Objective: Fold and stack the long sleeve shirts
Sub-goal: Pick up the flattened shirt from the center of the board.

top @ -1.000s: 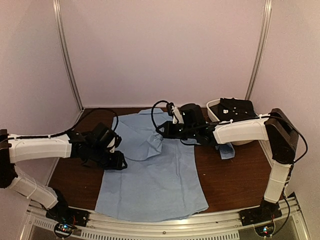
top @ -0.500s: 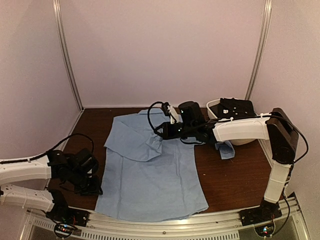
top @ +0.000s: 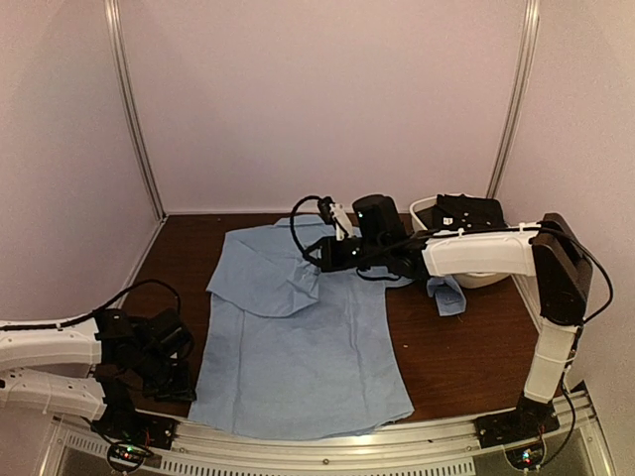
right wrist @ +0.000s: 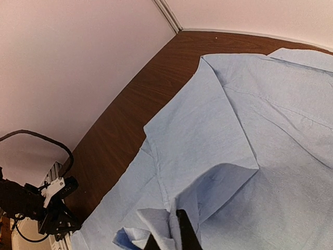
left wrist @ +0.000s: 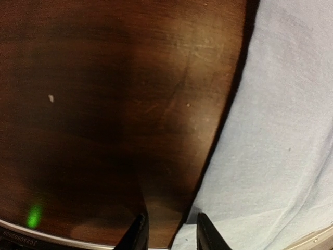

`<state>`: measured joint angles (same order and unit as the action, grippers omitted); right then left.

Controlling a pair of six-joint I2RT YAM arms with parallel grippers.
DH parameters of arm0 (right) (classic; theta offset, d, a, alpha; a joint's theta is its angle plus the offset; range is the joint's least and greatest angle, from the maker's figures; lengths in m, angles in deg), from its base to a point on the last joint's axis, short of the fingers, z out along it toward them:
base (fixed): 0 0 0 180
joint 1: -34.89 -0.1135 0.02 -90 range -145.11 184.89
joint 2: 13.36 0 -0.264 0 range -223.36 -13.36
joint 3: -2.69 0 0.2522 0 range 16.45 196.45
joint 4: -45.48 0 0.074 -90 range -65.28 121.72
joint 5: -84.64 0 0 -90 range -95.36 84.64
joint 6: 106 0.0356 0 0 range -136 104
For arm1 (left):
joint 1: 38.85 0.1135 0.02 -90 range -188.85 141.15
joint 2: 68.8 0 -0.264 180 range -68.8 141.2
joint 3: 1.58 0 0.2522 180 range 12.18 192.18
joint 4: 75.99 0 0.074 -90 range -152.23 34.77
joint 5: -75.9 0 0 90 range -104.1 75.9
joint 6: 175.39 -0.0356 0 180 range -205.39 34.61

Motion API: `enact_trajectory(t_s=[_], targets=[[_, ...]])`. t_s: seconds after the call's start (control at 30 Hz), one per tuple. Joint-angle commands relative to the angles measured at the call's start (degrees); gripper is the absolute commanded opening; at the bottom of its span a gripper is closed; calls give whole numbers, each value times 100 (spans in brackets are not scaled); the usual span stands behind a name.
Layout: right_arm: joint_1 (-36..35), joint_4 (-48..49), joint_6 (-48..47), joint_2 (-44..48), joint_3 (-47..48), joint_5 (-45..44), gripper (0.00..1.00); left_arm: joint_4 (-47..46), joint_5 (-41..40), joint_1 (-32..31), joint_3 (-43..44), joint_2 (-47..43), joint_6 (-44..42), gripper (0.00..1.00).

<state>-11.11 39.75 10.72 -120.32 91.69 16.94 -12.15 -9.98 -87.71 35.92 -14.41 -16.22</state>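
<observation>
One of the long sleeve shirts, a light blue shirt (top: 298,347), lies spread over the middle of the dark wood table (top: 446,357). Its left sleeve is folded inward across the chest at the back left. My right gripper (top: 322,260) hangs over the shirt's upper middle and is shut on a bunched fold of the blue cloth (right wrist: 208,140), which it lifts slightly; its jaws (right wrist: 169,237) pinch the cloth. My left gripper (top: 187,389) sits low by the shirt's near left corner. Its jaws (left wrist: 171,234) stand apart with the shirt's edge (left wrist: 281,130) between them.
A white oval tub (top: 481,278) at the back right holds a dark shirt (top: 466,213). A bit of blue cloth (top: 446,296) hangs beside it. A metal rail (top: 327,451) runs along the near edge, and pale walls close in the back and sides.
My left arm has drawn back from the shirt's left side to the near left corner, its jaws narrowing. The folded sleeve is still partly lifted. My right gripper has shifted slightly back with its fold.
</observation>
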Motion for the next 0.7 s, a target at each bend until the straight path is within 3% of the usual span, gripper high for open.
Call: enact_trajectory(t_s=[0.0,0.17,0.47,0.67], targets=[[-28,-115,-106,143,258,61,0,-526,278,-36,-249,-1,35,31],[-29,-192,-118,136,355,31,0,-733,467,-36,-311,40,-78,25],[-32,-603,-364,-14,985,-237,0,-382,303,-31,-6,-33,-190,1],[-19,-932,-694,-160,1550,-503,0,-245,173,-36,263,-138,-322,0]])
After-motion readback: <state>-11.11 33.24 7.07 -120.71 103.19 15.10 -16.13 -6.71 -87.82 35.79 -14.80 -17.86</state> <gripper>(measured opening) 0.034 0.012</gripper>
